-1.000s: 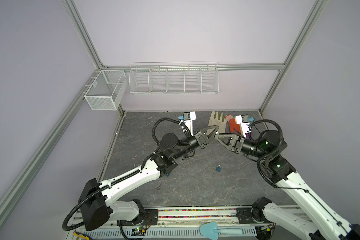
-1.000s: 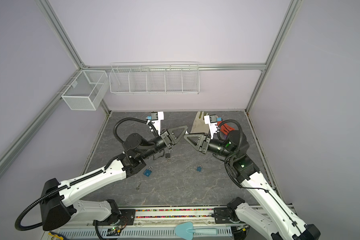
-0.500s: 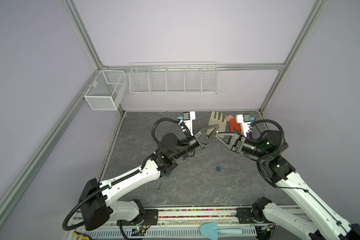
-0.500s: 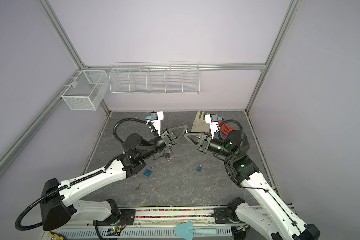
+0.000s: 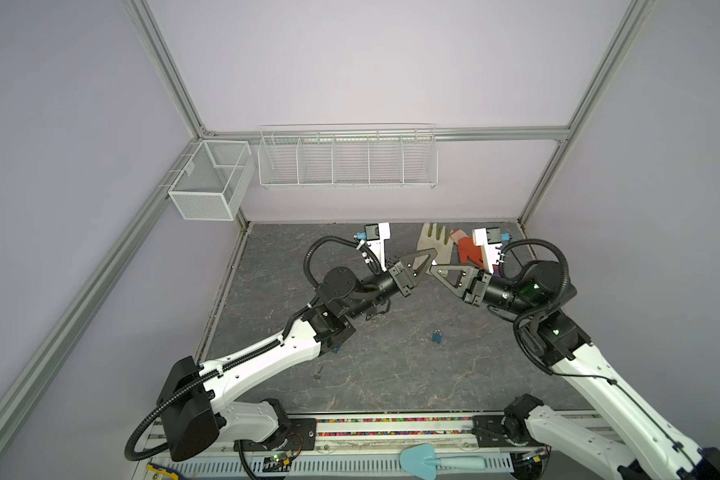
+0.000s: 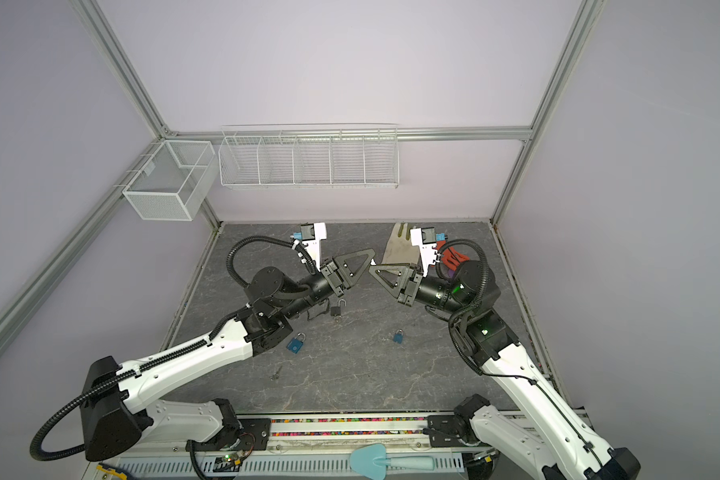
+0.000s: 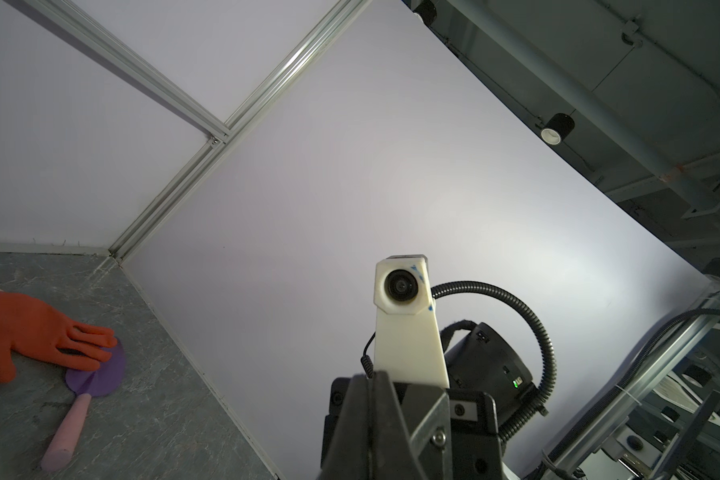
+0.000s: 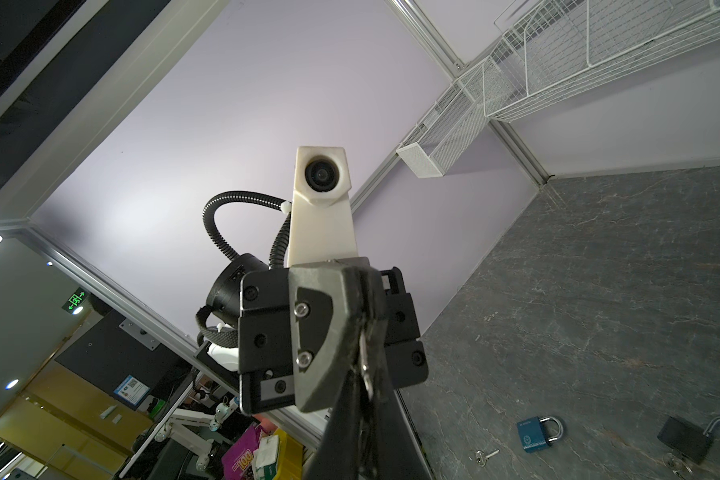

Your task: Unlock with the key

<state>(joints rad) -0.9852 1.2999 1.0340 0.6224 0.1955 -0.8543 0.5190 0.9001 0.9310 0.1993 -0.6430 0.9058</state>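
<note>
Partway, we reckon — our left pincer (image 6: 371, 252) and right pincer (image 6: 371, 269) are both clamped shut nose to nose in mid-air on a thin silvery key (image 8: 364, 361). The black padlock (image 8: 686, 438) lies open on the tabletop (image 6: 350, 374); the blue padlock (image 8: 535, 434) and the smaller blue padlock (image 6: 398, 336) look locked. The right wrist view shows the key.

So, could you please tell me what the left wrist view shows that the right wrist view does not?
Only the left wrist view: the orange glove lying partly on a purple spatula, and the right arm's wrist camera. Only the right wrist view: a blue padlock, a black padlock with its shackle open, a key, the wire baskets. Both: the grey tabletop, lilac walls, aluminium frame.
</note>
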